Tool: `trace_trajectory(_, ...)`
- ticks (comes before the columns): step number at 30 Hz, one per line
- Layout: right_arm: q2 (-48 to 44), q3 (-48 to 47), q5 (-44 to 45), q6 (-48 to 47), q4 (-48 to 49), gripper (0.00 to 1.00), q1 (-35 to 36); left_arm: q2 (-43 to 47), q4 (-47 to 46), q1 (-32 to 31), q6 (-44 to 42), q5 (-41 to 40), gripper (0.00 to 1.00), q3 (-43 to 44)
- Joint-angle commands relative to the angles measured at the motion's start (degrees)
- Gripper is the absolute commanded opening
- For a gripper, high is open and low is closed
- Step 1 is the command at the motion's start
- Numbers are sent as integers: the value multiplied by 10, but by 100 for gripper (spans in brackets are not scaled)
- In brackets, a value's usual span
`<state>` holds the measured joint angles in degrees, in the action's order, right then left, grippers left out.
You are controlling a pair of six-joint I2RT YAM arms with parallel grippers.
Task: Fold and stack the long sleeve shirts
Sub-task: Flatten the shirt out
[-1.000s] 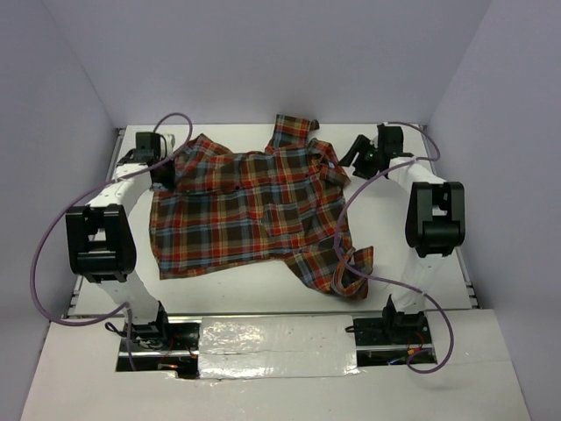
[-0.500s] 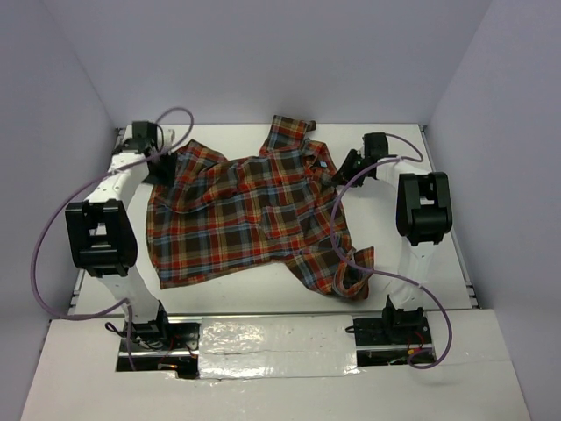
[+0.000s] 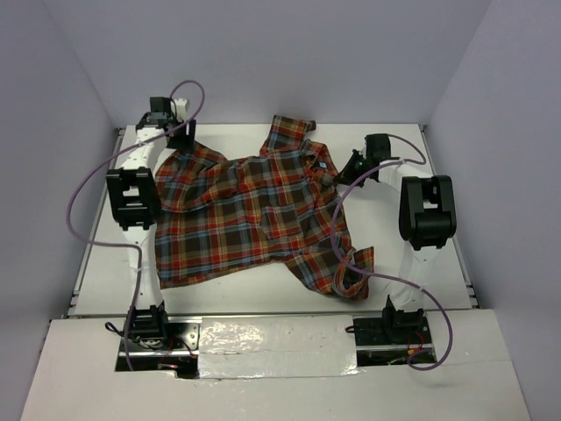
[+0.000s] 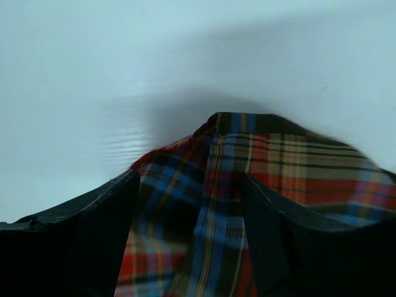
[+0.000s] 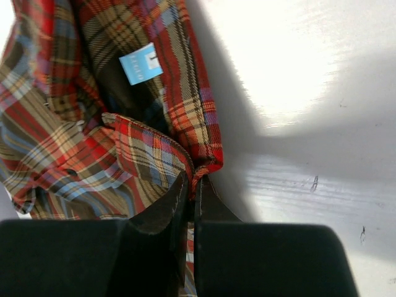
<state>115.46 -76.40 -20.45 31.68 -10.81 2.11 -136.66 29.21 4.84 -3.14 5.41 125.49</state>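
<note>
While we are working at the far left of the table (image 3: pixel 228 136), our left gripper (image 4: pixel 189 185) is standing wide open. A fold of the plaid shirt (image 3: pixel 254 210) is lying loose between its fingers, so it is gripping nothing. The shirt is lying spread across the middle of the table, front up, with one sleeve bunched at the near right. Our right gripper (image 5: pixel 192 179) is pinching the collar edge tightly, near the blue neck label (image 5: pixel 140 64), probably to pull that side flat for folding.
</note>
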Motion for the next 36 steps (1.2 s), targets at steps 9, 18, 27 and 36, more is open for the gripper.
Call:
trace_trajectory(9, -62, 34, 9, -30, -12, 0, -2, -35, -77, -7, 83, 74, 73, -26)
trace_trajectory(18, -117, 91, 58, 12, 11, 0, -35, -57, -20, 7, 88, 74, 0, -11)
trace_trajectory(27, -240, 249, 82, 27, 31, 0, -56, -2, -105, 26, 61, -22, 0, -19)
trace_trajectory(36, -262, 174, 4, -94, -18, 68, -70, 18, -122, 12, 38, 0, 0, -72)
